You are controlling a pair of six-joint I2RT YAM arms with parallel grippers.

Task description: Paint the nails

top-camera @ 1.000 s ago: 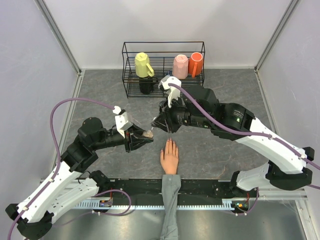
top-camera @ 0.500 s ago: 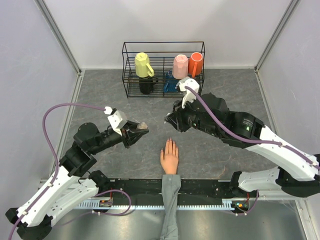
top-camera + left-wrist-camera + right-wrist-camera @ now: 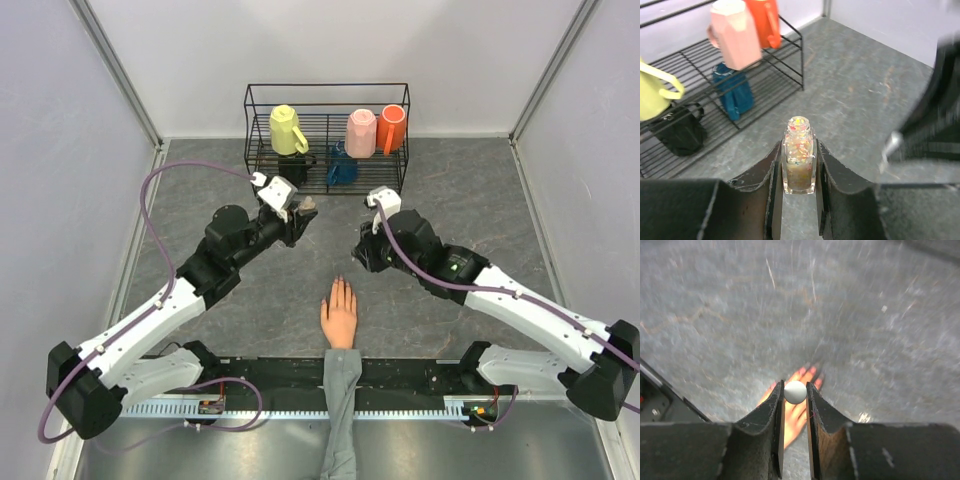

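- Left gripper [image 3: 798, 149]: jaws clamped on a small clear glass polish bottle [image 3: 799, 165], which is square-bodied and uncapped with glitter-flecked contents. Best kept upright and steady, well apart from the work.
- Right gripper [image 3: 795, 386]: jaws pinched narrow on a smooth white round-topped brush cap [image 3: 795, 392]. The bristles are not visible.
- Peach-coloured matte mannequin hand [image 3: 340, 318]: grey fabric sleeve, lying flat on the mottled grey tabletop [image 3: 450, 190].
- Nails [image 3: 341, 284]: tiny and pale, at the fingertips near the right gripper. Advise a slow descent and light strokes.
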